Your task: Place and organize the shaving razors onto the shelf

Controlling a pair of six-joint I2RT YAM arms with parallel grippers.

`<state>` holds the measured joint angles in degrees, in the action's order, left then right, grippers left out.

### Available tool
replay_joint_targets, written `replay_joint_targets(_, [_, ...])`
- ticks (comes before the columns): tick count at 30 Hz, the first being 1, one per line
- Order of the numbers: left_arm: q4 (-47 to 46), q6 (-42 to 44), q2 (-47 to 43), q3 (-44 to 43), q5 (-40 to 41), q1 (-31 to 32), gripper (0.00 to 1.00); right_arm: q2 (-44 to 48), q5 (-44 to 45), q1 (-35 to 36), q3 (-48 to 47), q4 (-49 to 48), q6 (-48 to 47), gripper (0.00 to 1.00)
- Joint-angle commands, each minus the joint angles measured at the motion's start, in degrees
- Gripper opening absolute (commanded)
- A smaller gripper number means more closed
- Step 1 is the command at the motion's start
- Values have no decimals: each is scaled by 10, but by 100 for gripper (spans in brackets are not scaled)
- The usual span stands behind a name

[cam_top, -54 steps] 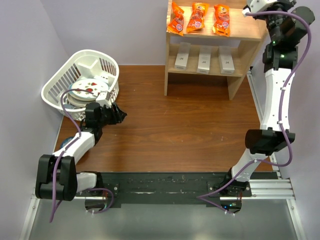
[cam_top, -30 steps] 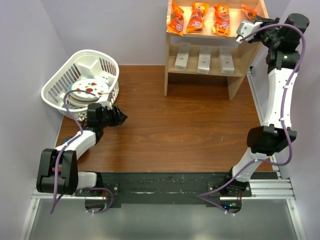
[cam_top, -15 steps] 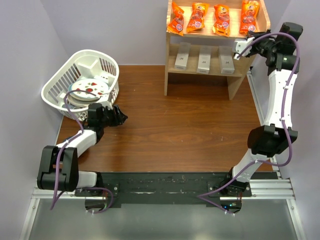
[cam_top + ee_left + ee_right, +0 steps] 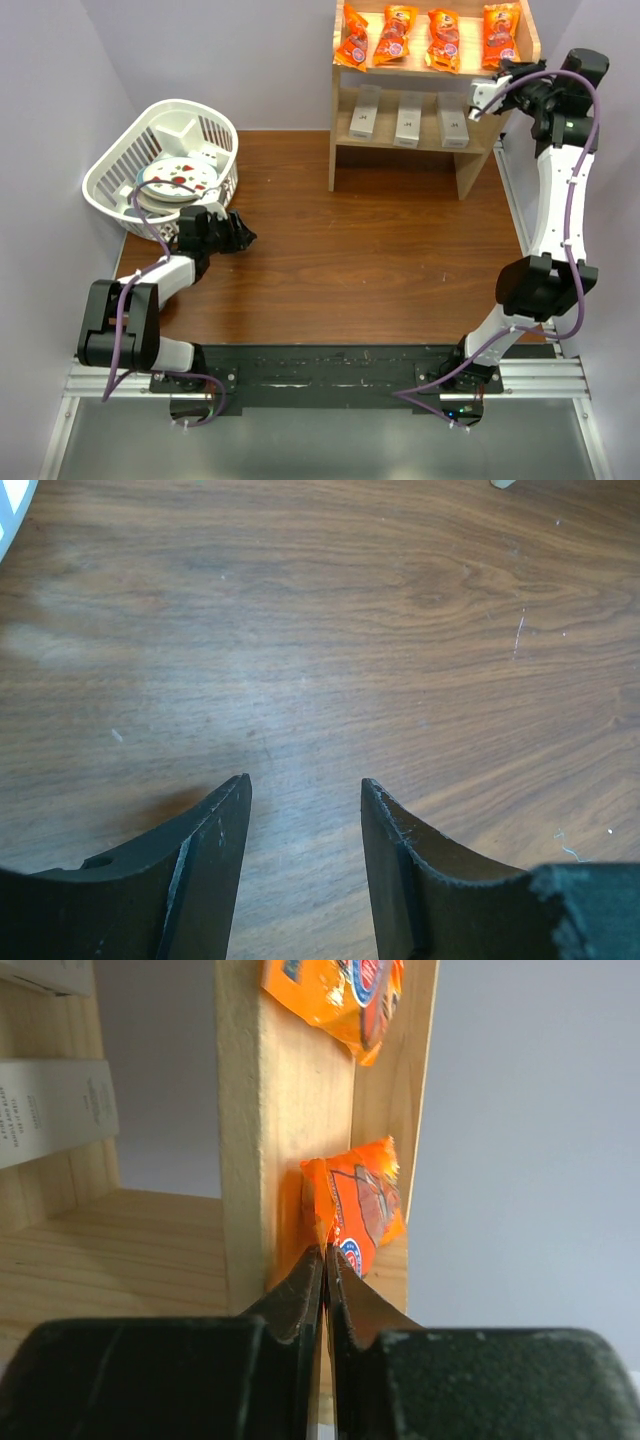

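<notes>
Step in hand: you look finished with placing; all four shaving razors lie in a row on the upper level of the shelf.
Right gripper: jaws pressed together, the edge of an orange packet between them, beside the shelf's right end.
Left gripper: jaws partly apart, empty, low over the table.
Next move: judge the row's spacing; if even, let go and draw your right arm clear.
Upper level: four orange razor packets.
White basket: a plate inside.
</notes>
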<state>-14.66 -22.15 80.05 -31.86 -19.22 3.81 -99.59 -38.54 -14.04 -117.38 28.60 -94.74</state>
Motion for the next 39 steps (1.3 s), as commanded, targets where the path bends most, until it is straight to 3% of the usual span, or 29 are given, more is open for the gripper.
replay_joint_targets(1, [-36,-11,6,-25,-8,-3,53,31,-8,-8,13,-62,38,12])
replay_joint_targets(4, [-36,-11,6,-24,-7,-1,53,41,-9,-9,31,-71,35,23])
replay_joint_targets(5, [-37,-12,6,-24,-6,-1,53,45,-8,-8,37,-73,31,34])
replay_joint_targets(13, [-37,-12,7,-29,-6,0,53,95,-15,-8,98,-153,95,76])
replay_joint_targets(15, [-36,-10,0,-33,-11,0,55,129,-28,-8,143,-200,148,84])
replay_joint_targets(17, [-36,3,-3,-39,-33,2,59,201,-57,-7,189,-233,246,99])
replay_joint_targets(20, [-20,25,-10,-64,-48,18,68,312,-53,42,289,-216,354,99])
replay_joint_targets(23, [-1,56,-11,-101,-68,47,88,406,21,139,388,-135,457,99])
replay_joint_targets(24, [12,65,-10,-123,-73,56,99,418,43,174,423,-106,498,99])
replay_joint_targets(25, [20,75,-9,-137,-81,77,100,425,82,219,434,-89,534,99])
replay_joint_targets(26, [30,102,-8,-150,-86,88,100,423,107,237,441,-67,630,99])
replay_joint_targets(30, [65,158,-6,-217,-100,140,100,334,150,258,366,43,806,99])
replay_joint_targets(33, [62,173,-7,-246,-99,167,100,285,182,258,303,94,863,99])
replay_joint_targets(39, [72,175,4,-297,-67,184,100,295,295,262,296,93,928,99])
